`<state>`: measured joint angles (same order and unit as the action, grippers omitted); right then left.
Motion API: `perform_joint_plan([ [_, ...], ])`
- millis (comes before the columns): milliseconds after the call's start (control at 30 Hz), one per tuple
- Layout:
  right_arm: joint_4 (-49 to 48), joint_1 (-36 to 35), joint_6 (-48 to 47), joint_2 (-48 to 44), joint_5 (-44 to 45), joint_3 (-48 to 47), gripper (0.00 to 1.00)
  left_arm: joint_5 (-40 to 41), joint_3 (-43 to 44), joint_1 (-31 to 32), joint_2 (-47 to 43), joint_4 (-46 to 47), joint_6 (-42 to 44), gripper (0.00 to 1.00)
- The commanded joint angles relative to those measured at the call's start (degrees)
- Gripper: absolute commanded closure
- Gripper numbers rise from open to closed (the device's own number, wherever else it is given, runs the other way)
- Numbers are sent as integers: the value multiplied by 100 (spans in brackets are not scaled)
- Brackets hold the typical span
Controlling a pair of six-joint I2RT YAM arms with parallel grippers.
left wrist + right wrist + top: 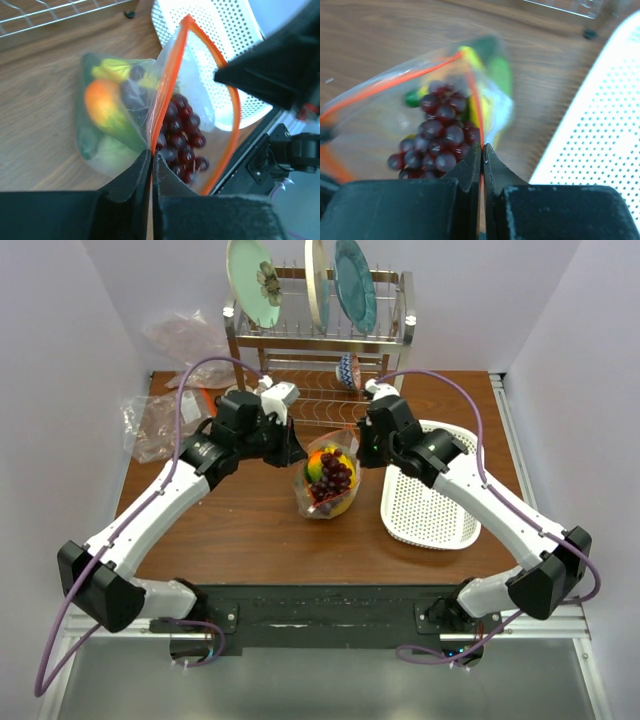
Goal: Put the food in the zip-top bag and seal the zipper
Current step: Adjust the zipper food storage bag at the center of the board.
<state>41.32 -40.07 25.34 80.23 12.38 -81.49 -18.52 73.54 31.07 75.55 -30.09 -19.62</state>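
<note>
Midway between the tabletop's side edges, my left claw [151, 155] and right claw [482, 148] pinch the zipper [169, 82], food [440, 134] already in the zip-top bag [318, 502], mouth unsealed.

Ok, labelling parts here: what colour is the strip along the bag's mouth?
Orange-red. The zipper shows best in the left wrist view.

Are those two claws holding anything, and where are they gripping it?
The left gripper and right gripper each pinch the bag by its orange zipper strip, on opposite sides of the mouth.
</note>
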Motion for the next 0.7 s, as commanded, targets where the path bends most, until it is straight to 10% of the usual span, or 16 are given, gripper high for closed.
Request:
perform_joint_plan([
  [0,-388,359,120,-183,-403,195,100,-512,2,153,162,636,-86,74],
  [267,-467,746,111,10,-842,204,100,-239,3,224,-479,443,467,0],
  [667,-81,1002,234,511,-1536,-411,100,366,-3816,1226,-3186,4061,301,5],
])
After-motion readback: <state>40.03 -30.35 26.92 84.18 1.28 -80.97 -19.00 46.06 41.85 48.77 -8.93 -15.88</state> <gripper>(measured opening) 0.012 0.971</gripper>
